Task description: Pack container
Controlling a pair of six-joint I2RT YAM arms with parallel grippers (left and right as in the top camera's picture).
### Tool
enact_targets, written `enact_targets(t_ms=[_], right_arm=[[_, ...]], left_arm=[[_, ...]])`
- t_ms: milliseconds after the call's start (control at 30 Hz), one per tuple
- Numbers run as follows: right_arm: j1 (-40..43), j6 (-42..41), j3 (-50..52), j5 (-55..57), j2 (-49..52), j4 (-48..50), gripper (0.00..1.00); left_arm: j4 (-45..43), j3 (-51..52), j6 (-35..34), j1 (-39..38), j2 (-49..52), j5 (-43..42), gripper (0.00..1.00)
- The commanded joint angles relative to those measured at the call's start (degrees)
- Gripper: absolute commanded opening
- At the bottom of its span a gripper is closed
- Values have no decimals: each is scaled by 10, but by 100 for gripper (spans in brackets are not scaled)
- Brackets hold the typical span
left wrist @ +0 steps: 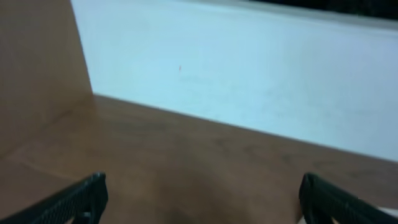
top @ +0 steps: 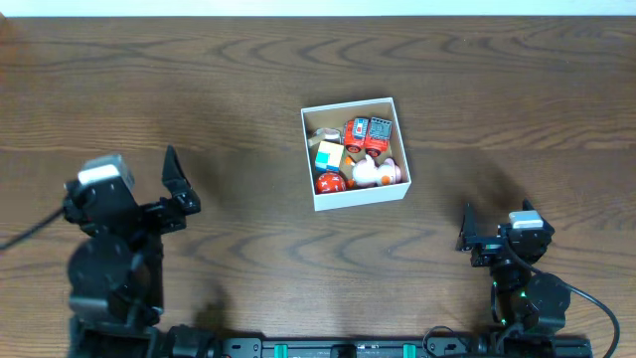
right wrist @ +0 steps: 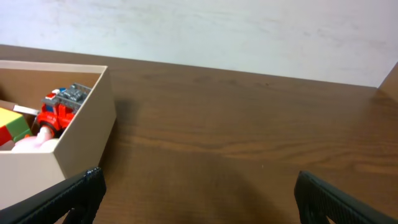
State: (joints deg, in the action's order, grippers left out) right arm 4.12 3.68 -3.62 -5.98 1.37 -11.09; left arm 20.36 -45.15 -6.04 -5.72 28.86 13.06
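Container with white walls stands open on the wooden table, upright, its brown inside holding small toys: a red truck at the far side, a coloured cube left of it, a red ball and a white-and-pink toy by the near wall. Left of the container and well apart, the left gripper has its fingers spread wide, pinching nothing. Right of the container, the right gripper is likewise spread and empty-fingered.
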Motion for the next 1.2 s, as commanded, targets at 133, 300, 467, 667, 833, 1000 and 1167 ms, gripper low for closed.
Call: enact_targets(t_ms=[133, 300, 467, 667, 833, 1000, 1167], right_arm=[[-12, -7, 3, 2, -5, 0, 99], [-12, -7, 3, 2, -5, 0, 99], [-12, -7, 3, 2, -5, 0, 99], [-12, -7, 3, 2, -5, 0, 99], [-12, -7, 3, 2, -5, 0, 99], [-12, -7, 3, 2, -5, 0, 99], [-12, -7, 3, 2, -5, 0, 99]], left_arm=[[-153, 204, -3, 50, -105, -83, 98], [-233, 302, -3, 52, -154, -91, 98], [-279, 363, -3, 52, -193, -91, 98], [-304, 413, -3, 52, -235, -93, 98], [-304, 436, -3, 52, -266, -95, 98], [-307, 449, -3, 52, -278, -95, 98], [-286, 449, -3, 52, -278, -95, 98]])
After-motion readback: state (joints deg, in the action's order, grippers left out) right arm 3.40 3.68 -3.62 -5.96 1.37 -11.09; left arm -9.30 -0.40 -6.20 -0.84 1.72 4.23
